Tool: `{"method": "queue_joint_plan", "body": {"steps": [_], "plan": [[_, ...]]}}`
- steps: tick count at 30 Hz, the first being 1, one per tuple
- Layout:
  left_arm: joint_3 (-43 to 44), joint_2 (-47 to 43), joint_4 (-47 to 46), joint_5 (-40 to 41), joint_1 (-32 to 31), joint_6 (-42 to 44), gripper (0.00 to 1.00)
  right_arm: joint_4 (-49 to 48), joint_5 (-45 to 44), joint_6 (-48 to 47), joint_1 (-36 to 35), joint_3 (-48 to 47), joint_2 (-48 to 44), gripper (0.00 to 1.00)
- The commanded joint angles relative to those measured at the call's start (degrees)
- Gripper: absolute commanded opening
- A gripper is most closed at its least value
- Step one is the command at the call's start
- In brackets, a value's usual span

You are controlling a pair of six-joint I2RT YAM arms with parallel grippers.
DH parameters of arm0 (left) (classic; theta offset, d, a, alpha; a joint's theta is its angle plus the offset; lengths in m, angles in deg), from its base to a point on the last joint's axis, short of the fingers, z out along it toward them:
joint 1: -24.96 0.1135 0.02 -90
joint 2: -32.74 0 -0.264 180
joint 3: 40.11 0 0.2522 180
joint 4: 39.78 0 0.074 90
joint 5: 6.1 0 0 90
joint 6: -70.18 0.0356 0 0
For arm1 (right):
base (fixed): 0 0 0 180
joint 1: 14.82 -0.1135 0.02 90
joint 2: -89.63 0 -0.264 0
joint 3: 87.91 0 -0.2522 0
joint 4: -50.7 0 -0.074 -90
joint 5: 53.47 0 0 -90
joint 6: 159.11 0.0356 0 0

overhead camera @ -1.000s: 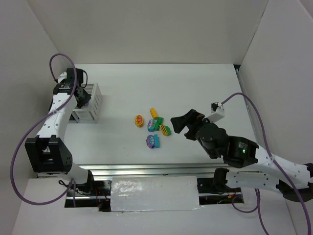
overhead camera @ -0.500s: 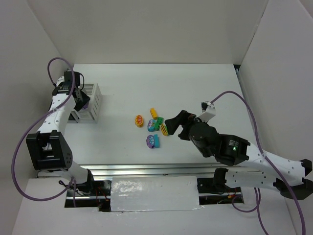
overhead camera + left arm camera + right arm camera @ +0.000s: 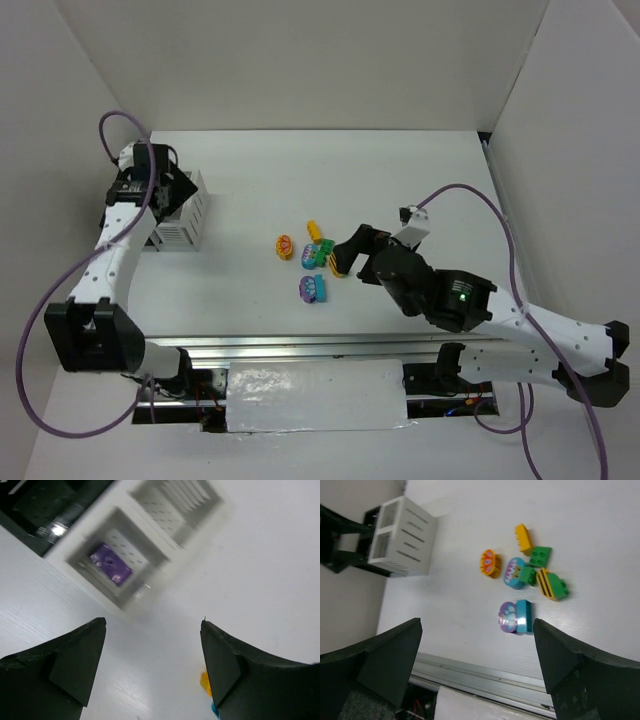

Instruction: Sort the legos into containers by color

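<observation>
Several legos lie mid-table: an orange one [image 3: 284, 246], a yellow one [image 3: 314, 230], a green one [image 3: 325, 246], a teal one [image 3: 311, 257], a striped yellow-green one [image 3: 338, 266] and a purple-teal one [image 3: 313, 289]. My right gripper [image 3: 347, 256] hovers open at their right edge; in its wrist view the purple-teal lego [image 3: 516, 616] lies just inside the right finger. My left gripper [image 3: 168, 195] stands open above the white container [image 3: 188, 218]. A purple lego [image 3: 111, 563] lies inside the white container [image 3: 150, 555]. The black container [image 3: 30, 505] adjoins it and is mostly hidden.
White walls close in the table at the left, back and right. A metal rail [image 3: 300, 348] runs along the near edge. Purple cables [image 3: 40, 320] loop off both arms. The left arm's links pass beside the containers.
My left gripper's jaws have opened above the white container and the arm has shifted slightly. My right gripper has moved left, up to the cluster of legos.
</observation>
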Motion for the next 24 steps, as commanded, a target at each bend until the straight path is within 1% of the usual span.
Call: {"method": "queue_joint_plan", "body": {"steps": [1,2,3,5,6,7,8,9,11,12,13,14,15,18,19,22,24], "plan": [[0.53,-8.85,-1.06,3.95,-11.37,3.87,0.89,5.85,-1.41,4.31,1.32,-1.39,3.75,1.00],[-0.35,-11.30,-1.06,5.62,-14.39,4.05,0.89,6.66,-1.77,4.86,1.33,-1.22,3.93,1.00],[-1.23,-12.11,-0.71,5.81,-19.73,3.79,0.89,6.84,-1.86,5.04,1.24,-0.87,3.41,1.00],[-5.35,-14.22,-0.17,5.56,-24.42,1.78,0.89,7.46,-1.69,5.22,1.59,0.10,1.13,1.00],[-7.11,-14.84,-0.70,5.20,-29.05,0.72,0.90,7.63,-1.51,5.22,1.68,0.36,0.25,1.00],[-10.34,-15.45,-1.40,4.85,-31.45,-0.25,0.92,8.42,-1.08,5.31,1.85,0.71,-1.33,1.00],[-11.77,-15.63,-2.45,4.67,-33.82,-1.21,1.00,9.04,-1.07,5.57,1.85,0.72,-2.04,1.00],[-12.65,-15.46,-2.64,5.19,-38.63,-3.66,0.99,9.74,-0.98,5.92,1.94,0.72,-2.48,1.00],[-13.89,-13.54,-2.81,5.72,-43.23,-5.96,1.00,14.12,-1.60,7.49,1.94,-0.25,-3.10,1.00],[-14.06,-12.74,-4.03,6.68,-47.51,-7.88,1.00,15.79,-1.86,9.50,1.85,-1.03,-3.10,1.00],[-14.07,-11.60,-4.65,7.04,-49.38,-8.77,0.99,18.94,-2.30,10.39,1.85,-1.39,-3.62,1.00],[-13.72,-8.81,-5.27,7.13,-50.79,-9.39,1.00,20.02,-2.82,10.84,1.94,-1.48,-3.98,1.00],[-13.11,-7.13,-5.36,7.31,-53.24,-10.62,0.99,20.81,-2.92,11.71,1.94,-1.48,-4.59,1.00],[-8.98,0.17,-4.05,10.20,-57.73,-13.51,0.99,21.35,-2.13,11.02,1.85,-0.61,-7.23,1.00],[-7.32,3.75,-4.22,11.51,-58.53,-13.79,1.00,21.87,-1.86,11.19,2.03,-0.34,-8.27,1.00],[-3.97,10.44,-3.70,11.88,-59.77,-14.41,0.99,21.00,-0.37,10.67,1.94,1.33,-9.86,1.00],[-2.30,12.75,-2.91,12.67,-60.39,-15.37,1.00,20.38,0.60,10.23,1.85,2.38,-10.57,1.00]]}}
